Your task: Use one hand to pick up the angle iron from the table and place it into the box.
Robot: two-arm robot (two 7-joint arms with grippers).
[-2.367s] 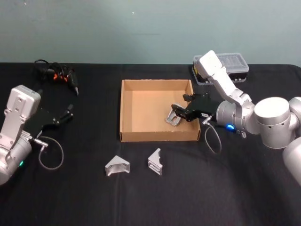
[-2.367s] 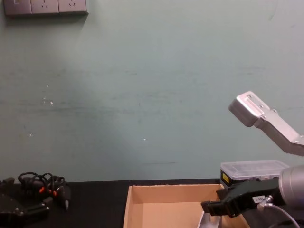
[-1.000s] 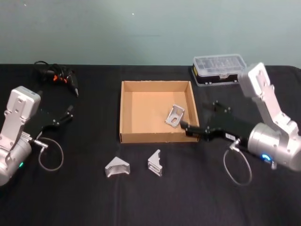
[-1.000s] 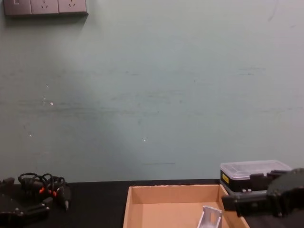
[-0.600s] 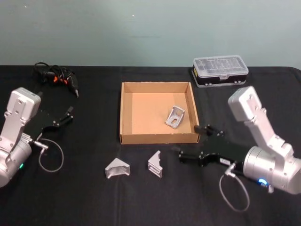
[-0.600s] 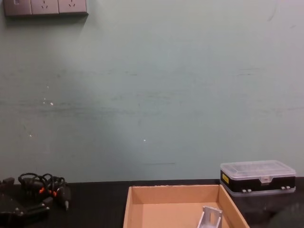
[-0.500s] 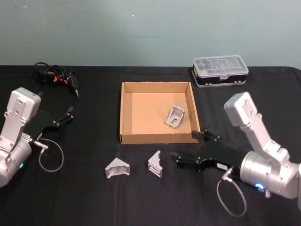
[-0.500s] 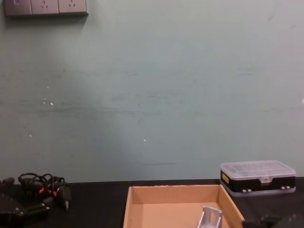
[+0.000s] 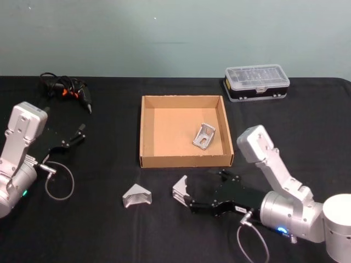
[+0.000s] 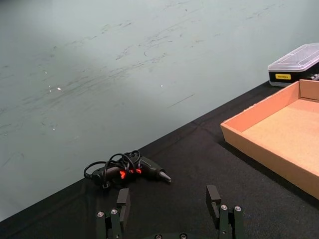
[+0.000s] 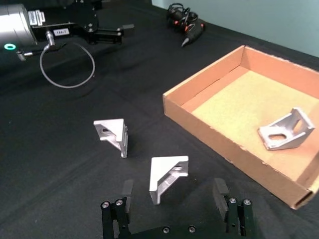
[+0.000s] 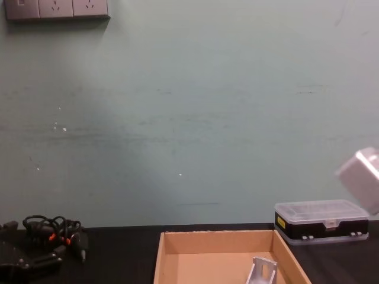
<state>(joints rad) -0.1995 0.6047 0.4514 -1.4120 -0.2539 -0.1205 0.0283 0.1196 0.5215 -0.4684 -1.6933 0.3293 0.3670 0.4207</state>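
Silvery bare metal marks all three brackets, each a folded L with a slotted face and a triangular web. The head view puts the right gripper [image 9: 205, 189] at lower centre, low over the matte black table [image 9: 98, 235], pincer spread wide. The right wrist view adds what that angle hides: the near angle iron [image 11: 168, 175] stands on the tabletop between the black fingers [image 11: 220, 189] and just ahead of their tips, with no contact that I can make out. A second angle iron [image 11: 113, 134] sits apart from it, at centre left of that frame. The boxed angle iron [image 9: 204, 135] leans in the right half of the box [image 9: 141, 131], plain tan cardboard with low walls; the chest view catches it side-on at the bottom edge. At the left edge of the head view the left gripper [image 10: 168, 199] is parked, fingers apart with nothing between them. The clear-lidded plastic case [image 12: 320, 219] carries a small yellow label (too small to read). Black cables [image 10: 127, 169] with orange bits lie by the wall, and sockets [image 12: 56, 8] show upper left in the chest view.
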